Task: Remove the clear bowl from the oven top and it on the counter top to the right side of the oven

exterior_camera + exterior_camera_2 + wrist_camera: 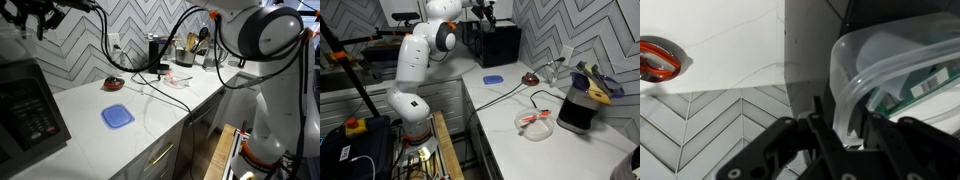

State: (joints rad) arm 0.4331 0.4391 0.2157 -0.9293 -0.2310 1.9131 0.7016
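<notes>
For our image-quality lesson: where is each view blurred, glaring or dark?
Wrist view: the gripper is dark and soft-focused at the bottom; the clear bowl shows pale highlights on its rim. In an exterior view the robot arm near the lens is blurred; the oven reads nearly black there.

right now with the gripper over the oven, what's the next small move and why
Probably close the gripper. In the wrist view it looks open, its fingers straddling the near rim of the clear bowl, which sits on the oven, so a pinch seems ready before any lift.
</notes>
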